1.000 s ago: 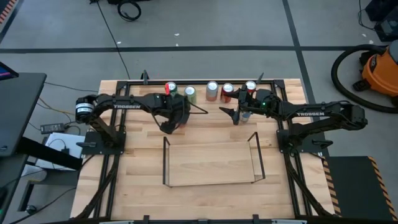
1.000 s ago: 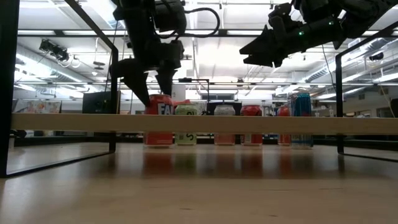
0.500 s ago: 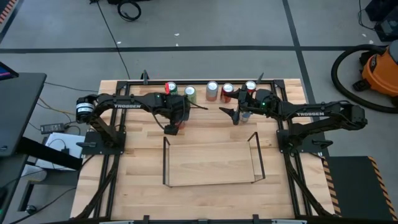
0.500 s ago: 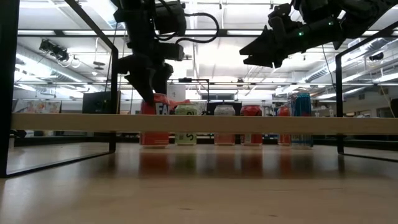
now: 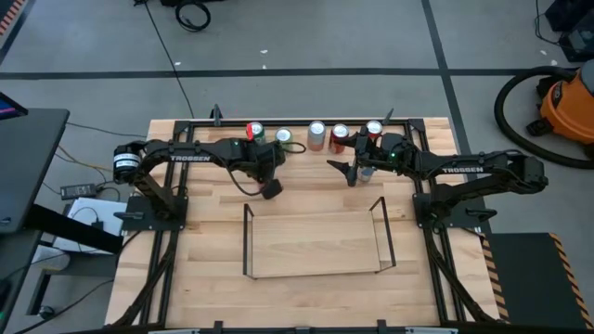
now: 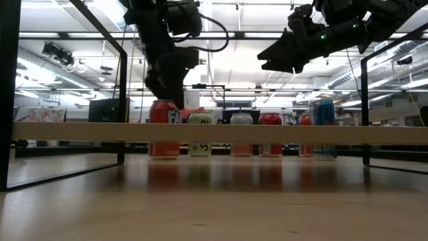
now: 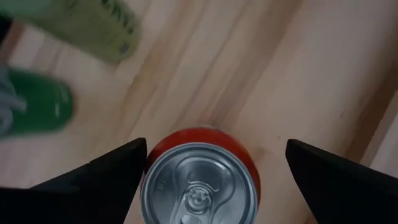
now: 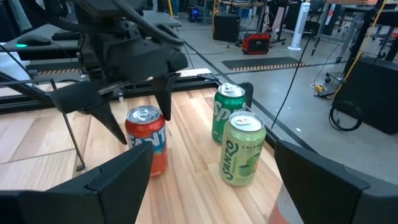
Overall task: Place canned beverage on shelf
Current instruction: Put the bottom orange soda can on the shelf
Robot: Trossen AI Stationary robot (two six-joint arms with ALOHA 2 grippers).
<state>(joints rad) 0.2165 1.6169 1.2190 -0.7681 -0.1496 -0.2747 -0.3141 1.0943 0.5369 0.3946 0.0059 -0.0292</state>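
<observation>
A red soda can [image 8: 147,143] stands upright on the tabletop behind the shelf; it also shows in the low view [image 6: 164,127]. In the high view my left gripper hides it. My left gripper [image 5: 270,188] points down over the can, open, with one finger on either side of the can's silver top [image 7: 199,186]; I see no touch. My right gripper [image 5: 351,172] hovers open and empty above the table near the back row of cans. The shelf [image 5: 247,241], thin black rods with a pale wood floor, stands at the table's middle, with no can in it.
A dark green can [image 8: 229,112] and a pale green can [image 8: 241,149] stand close behind the red one. A silver can [image 5: 316,134], another red can [image 5: 340,137] and one more can [image 5: 374,130] line the far edge. A black frame borders the table.
My left gripper has stayed in about the same place and has turned about its wrist. It now stands over the red can with its fingers astride the can's top. It stays open.
</observation>
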